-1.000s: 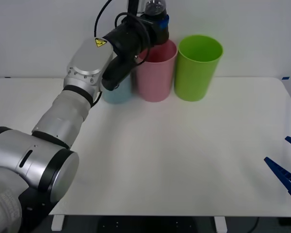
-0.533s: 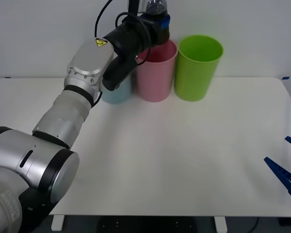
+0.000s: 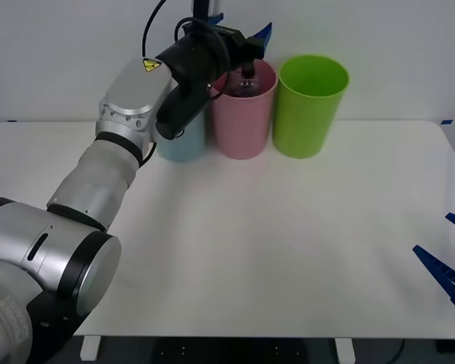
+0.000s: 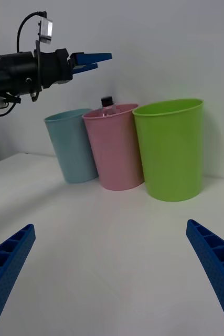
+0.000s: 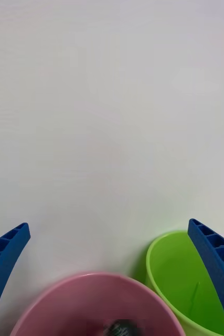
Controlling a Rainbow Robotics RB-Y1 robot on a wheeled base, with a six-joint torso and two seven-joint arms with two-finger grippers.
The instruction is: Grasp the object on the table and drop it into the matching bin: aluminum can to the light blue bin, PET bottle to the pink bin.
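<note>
White worktop (image 3: 288,243) spans the front view w/ three tall bins in a row at its far edge: light blue bin (image 3: 183,144), pink bin (image 3: 245,114) in the middle, lime green bin (image 3: 311,106) on the robot's right, each just beside the next. Left arm (image 3: 114,167) reaches diagonally fwd from the near left corner, hiding most of the blue bin. Left tool (image 3: 239,34) hangs above the pink bin's mouth, blue fingers (image 3: 264,32) spread apart, holding nothing; in the left wrist view they sit at both lower corners w/ the pink rim (image 5: 96,302) between them. Right tool (image 3: 447,262) sits low at the near right edge of the worktop, well apart from the bins, fingers also spread wide per the right wrist view. PET bottle (image 3: 247,82) is in the pink bin's mouth, roughly upright, black cap (image 4: 107,100) poking just above the rim, body below it inside the bin.
</note>
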